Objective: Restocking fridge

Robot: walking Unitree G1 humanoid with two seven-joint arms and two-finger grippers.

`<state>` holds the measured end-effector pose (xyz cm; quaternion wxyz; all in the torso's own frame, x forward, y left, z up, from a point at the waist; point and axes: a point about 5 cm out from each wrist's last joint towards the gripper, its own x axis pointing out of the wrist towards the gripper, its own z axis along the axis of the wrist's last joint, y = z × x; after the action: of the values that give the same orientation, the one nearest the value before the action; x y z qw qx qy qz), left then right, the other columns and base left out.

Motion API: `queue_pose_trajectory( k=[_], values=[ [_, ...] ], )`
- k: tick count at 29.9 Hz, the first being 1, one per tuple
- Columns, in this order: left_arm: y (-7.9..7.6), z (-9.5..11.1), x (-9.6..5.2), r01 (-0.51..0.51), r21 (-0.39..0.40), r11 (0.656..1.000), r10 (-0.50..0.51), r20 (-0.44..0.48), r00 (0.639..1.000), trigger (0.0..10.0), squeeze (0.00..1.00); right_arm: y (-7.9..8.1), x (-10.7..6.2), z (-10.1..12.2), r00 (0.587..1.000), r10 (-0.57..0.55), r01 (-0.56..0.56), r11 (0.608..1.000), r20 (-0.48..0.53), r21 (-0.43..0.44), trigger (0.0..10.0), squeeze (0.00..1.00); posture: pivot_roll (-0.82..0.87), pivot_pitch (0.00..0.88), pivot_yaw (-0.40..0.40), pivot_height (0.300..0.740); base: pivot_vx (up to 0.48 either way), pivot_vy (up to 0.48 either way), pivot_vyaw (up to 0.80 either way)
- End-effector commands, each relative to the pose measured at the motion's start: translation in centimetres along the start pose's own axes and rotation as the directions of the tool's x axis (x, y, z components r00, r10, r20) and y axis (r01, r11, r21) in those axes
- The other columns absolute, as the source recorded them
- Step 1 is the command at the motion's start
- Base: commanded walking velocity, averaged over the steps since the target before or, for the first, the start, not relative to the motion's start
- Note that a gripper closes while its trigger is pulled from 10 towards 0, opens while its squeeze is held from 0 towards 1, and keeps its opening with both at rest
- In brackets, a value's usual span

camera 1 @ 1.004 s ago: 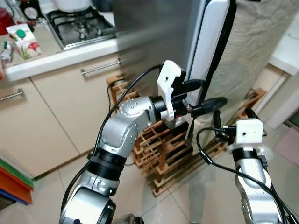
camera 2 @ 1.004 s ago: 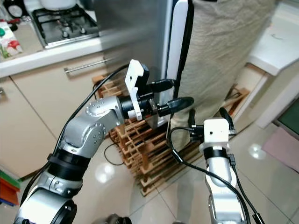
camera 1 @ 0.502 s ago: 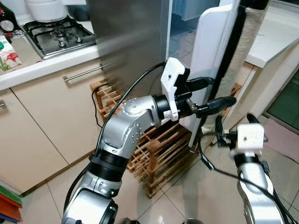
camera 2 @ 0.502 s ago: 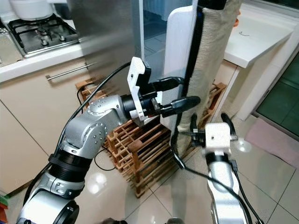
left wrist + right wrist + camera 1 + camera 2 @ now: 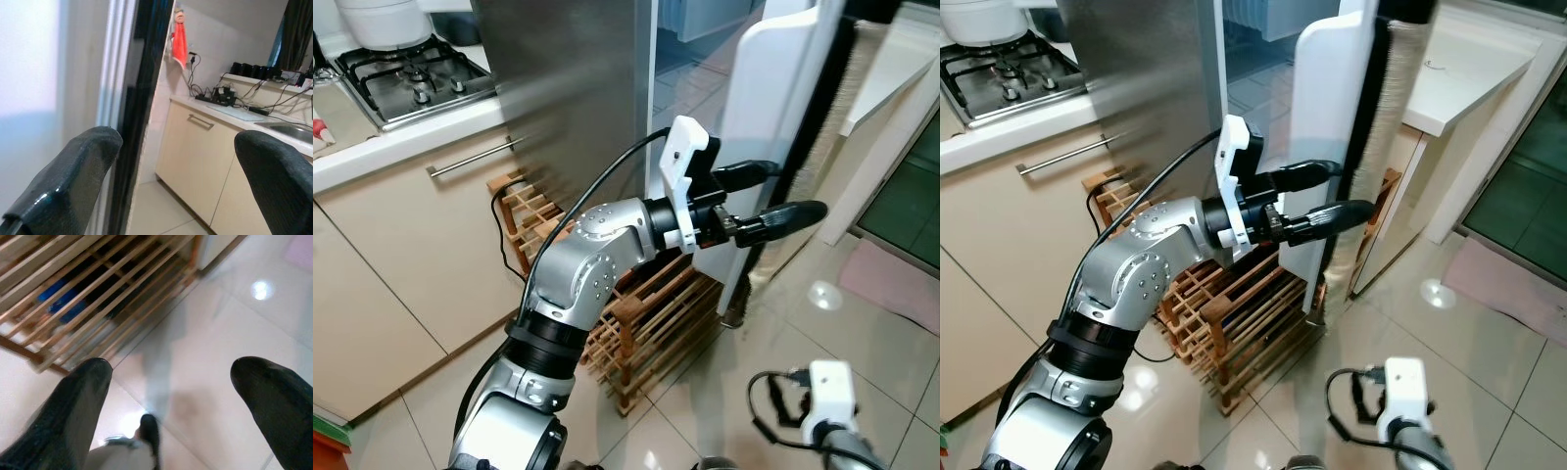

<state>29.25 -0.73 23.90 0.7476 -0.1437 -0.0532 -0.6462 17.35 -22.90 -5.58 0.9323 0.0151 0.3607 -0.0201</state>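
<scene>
The steel fridge (image 5: 578, 88) stands beside the kitchen counter with its white door (image 5: 773, 108) swung open towards me. My left gripper (image 5: 800, 189) reaches forward at the door's free edge, fingers open and holding nothing. In the left wrist view the door's black seal (image 5: 142, 98) runs close by one fingertip (image 5: 83, 166). My right gripper (image 5: 181, 382) hangs low over the tiled floor, open and holding nothing; its white wrist (image 5: 829, 397) sits at the picture's bottom edge.
A wooden bottle rack (image 5: 646, 313) stands on the floor against the fridge, just under my left arm. A gas hob (image 5: 411, 78) and cream cabinets (image 5: 401, 235) are to the left. A white counter (image 5: 901, 69) and a pink mat (image 5: 901, 284) lie to the right.
The camera has shifted and the fridge door stands further open. My right arm has dropped from beside the door to near the floor. My left gripper stays at the door edge.
</scene>
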Motion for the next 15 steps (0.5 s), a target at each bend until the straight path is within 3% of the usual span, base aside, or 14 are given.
queue_pose_trajectory(
  k=[1,3,5,11,14,15],
  values=[
    [-0.4,1.1,0.4,0.022,0.017,1.000,-0.023,0.026,0.999,10.0,0.00,1.0,1.3,1.7,0.998,0.067,-0.068,0.996,0.019,0.058,10.0,0.00,-0.19,0.000,0.067,0.740,0.000,0.000,0.00],
    [-0.4,1.2,0.4,0.023,0.014,1.000,-0.023,0.030,0.999,10.0,0.00,1.7,1.7,2.2,0.993,0.111,-0.113,0.991,0.026,0.078,10.0,0.00,-0.19,0.000,0.065,0.740,0.000,0.000,0.00],
    [-0.5,1.4,0.5,0.029,0.004,1.000,-0.029,0.043,0.999,10.0,0.00,3.4,2.4,3.6,0.972,0.228,-0.232,0.967,0.049,0.103,10.0,0.00,-0.18,0.000,0.063,0.740,0.000,0.000,0.00],
    [-0.7,1.8,0.2,0.047,0.001,0.999,-0.047,0.043,0.998,10.0,0.00,8.5,3.5,6.9,0.888,0.451,-0.455,0.890,0.087,0.035,10.0,0.00,-0.16,0.000,0.057,0.740,0.000,0.000,0.00],
    [-0.7,2.0,-0.1,0.049,-0.006,0.999,-0.049,0.043,0.998,10.0,0.00,10.5,3.8,8.1,0.842,0.533,-0.536,0.844,0.078,0.019,10.0,0.00,-0.15,0.000,0.053,0.740,0.000,0.000,0.00],
    [-0.7,2.0,-0.1,0.049,-0.006,0.999,-0.049,0.043,0.998,10.0,0.00,10.5,3.8,8.1,0.842,0.533,-0.536,0.844,0.078,0.019,10.0,0.00,-0.15,0.000,0.053,0.740,0.000,0.000,0.00]
  ],
)
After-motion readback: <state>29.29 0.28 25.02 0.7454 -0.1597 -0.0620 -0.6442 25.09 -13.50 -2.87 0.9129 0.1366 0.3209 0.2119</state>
